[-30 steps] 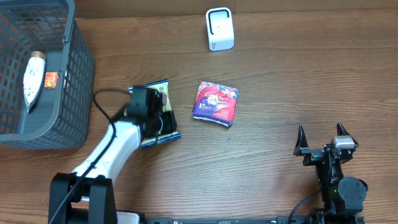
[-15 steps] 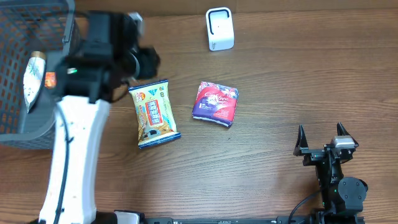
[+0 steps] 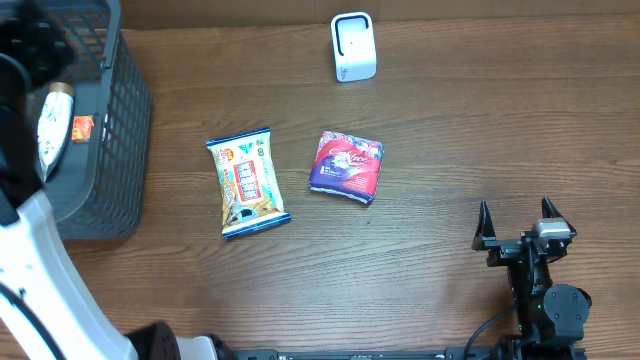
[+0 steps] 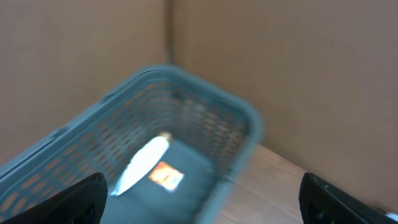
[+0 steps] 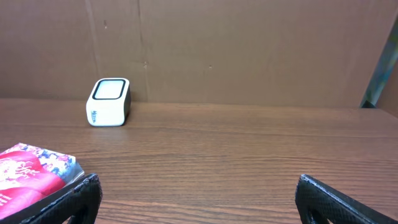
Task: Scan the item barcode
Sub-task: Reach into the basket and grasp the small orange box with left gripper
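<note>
The left tool (image 4: 202, 183) hangs over the grey mesh basket (image 3: 115, 130) at the far left corner of the table (image 3: 450, 120). Its fingers are spread wide with nothing between them. Its wrist view is blurred and looks down into the basket, where a white tube (image 4: 142, 163) and a small orange packet (image 4: 166, 176) lie close together on the bottom.

The blue and yellow snack packet (image 3: 247, 183) lies flat on the bare table to the right of the basket. It is left of the table's middle, outside the basket and well apart from the left tool. A red and purple packet (image 3: 346, 165) lies near it on its right, with a gap of bare wood between the two. The white barcode scanner (image 3: 353, 47) stands near the far edge, beyond the red and purple packet.

The right tool (image 3: 516, 218) sits near the near right corner, fingers apart and empty, pointing toward the far edge. From it, the red and purple packet lies well ahead and to the left. The scanner is farther off in the same direction, and the snack packet is farther left again.
</note>
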You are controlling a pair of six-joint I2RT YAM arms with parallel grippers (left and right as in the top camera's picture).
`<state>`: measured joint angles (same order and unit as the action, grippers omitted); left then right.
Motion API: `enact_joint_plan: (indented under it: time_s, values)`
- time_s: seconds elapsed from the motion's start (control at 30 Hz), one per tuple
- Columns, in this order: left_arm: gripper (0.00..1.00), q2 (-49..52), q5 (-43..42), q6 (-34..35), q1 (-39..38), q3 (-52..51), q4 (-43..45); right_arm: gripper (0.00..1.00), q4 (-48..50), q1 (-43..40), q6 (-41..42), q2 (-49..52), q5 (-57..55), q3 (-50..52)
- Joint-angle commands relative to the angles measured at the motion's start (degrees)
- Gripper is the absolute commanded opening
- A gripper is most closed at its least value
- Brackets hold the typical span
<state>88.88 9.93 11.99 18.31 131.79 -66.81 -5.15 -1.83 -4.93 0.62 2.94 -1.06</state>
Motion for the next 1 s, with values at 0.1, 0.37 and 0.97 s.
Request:
enact_joint_plan:
  time_s: [0.1, 0.37, 0.97]
  values:
    - [1.0, 9.94, 1.4, 12.13, 8.96, 0.42, 2.47, 1.0, 0.39, 0.26, -0.22, -0.46, -0.33, 0.57]
    - [1.0, 19.82, 1.4, 14.01, 9.25, 0.42, 4.98, 1.0, 0.39, 0.26, -0.22, -0.46, -0.35, 0.57]
    - [1.0, 38.29, 3.63, 22.75, 9.14, 0.42, 2.4, 1.0, 0.39, 0.26, -0.22, -0.46, -0.33, 0.57]
